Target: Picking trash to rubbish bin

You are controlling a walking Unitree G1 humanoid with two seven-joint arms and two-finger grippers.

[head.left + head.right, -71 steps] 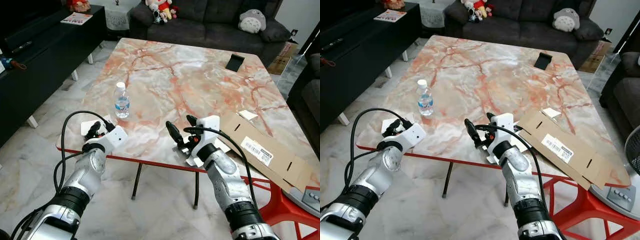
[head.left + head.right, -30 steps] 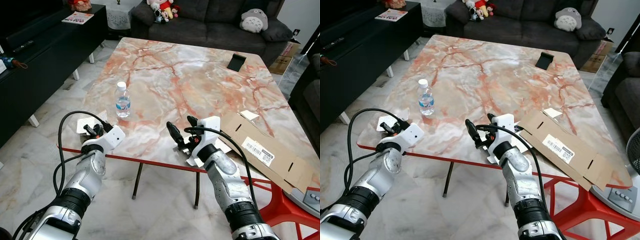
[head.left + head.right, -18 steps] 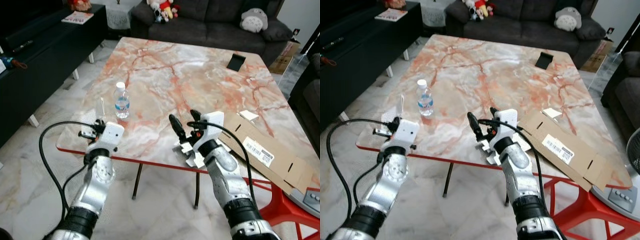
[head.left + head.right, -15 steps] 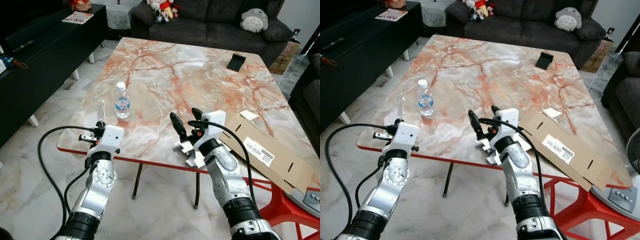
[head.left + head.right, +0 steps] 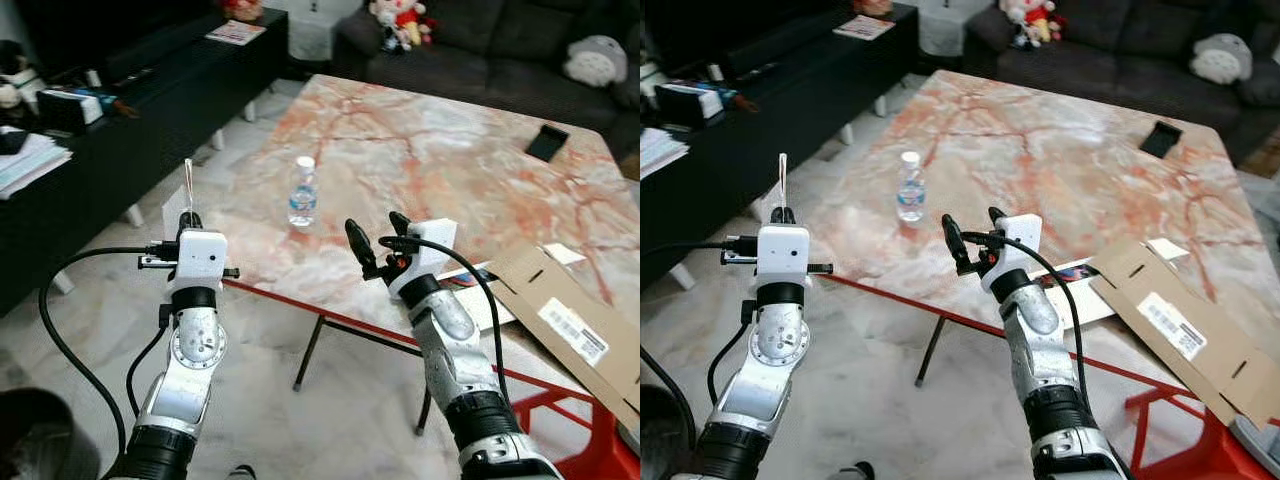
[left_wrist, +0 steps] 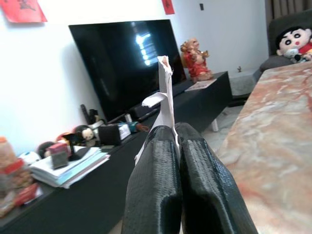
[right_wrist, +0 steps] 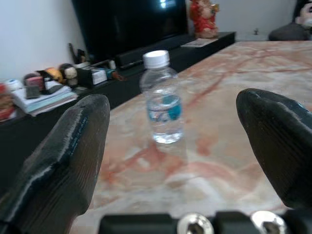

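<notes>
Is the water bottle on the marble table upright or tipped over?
Upright. The water bottle stands on its base on the marble table, white cap on top, ahead of the open right gripper.

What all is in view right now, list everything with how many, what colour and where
paper scrap: 1, white, pinched upright in the left gripper
bottle: 1, clear with white cap and blue label, on the table near its left edge
table: 1, orange-and-white marble top on red frame, ahead of the robot
cardboard: 1, brown flattened box with a white label, on the table's right near corner
papers: a few, white, on the table beside the cardboard
phone: 1, black, far right of the table
TV cabinet: 1, black, along the left
sofa: 1, dark grey, behind the table, with plush toys on it
left gripper: fingers shut on the scrap, raised left of the table
right gripper: fingers open, over the table's near edge
</notes>
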